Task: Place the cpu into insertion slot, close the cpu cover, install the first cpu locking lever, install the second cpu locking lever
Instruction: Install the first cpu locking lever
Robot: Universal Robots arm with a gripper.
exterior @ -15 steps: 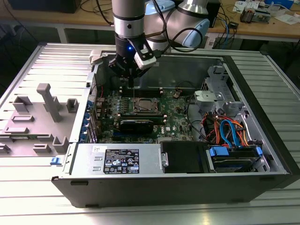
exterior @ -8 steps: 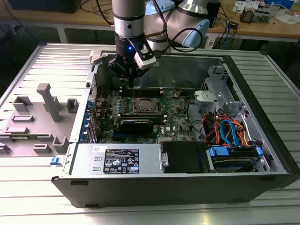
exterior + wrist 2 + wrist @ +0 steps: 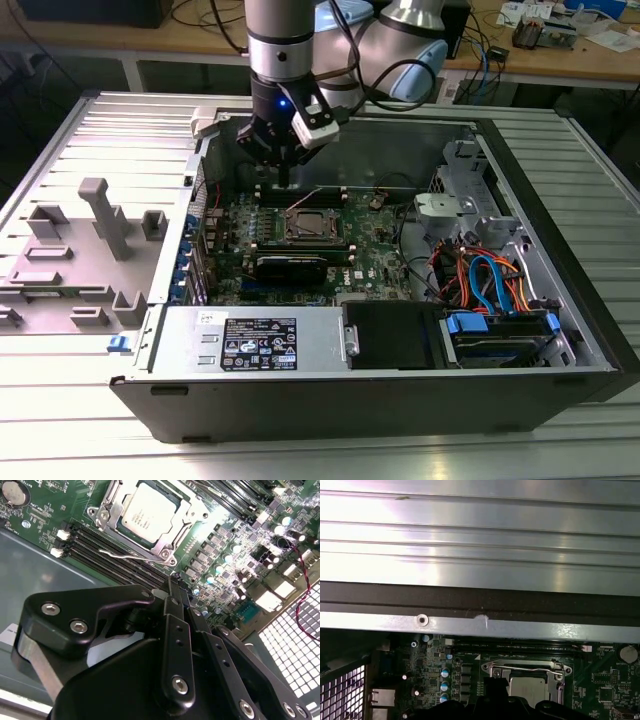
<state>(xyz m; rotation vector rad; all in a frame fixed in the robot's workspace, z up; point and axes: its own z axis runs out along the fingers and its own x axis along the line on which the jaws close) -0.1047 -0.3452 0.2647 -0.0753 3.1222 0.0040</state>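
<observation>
Hovering beside the insertion slot (image 3: 102, 514) near the motherboard's (image 3: 45, 505) edge, the gripper (image 3: 285, 180) is hanging empty, fingers (image 3: 172, 610) together, cpu (image 3: 150, 512) sitting in the slot under the cpu cover (image 3: 185, 522); the springy wire lever (image 3: 131, 556) could slip off and gouge the board.

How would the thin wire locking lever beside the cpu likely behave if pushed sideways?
The locking lever is thin bent wire, so it would probably flex and spring back rather than stay stiff. It looks light for its length. Its smooth shiny surface might let a push slip onto the memory slots beside it.
</observation>
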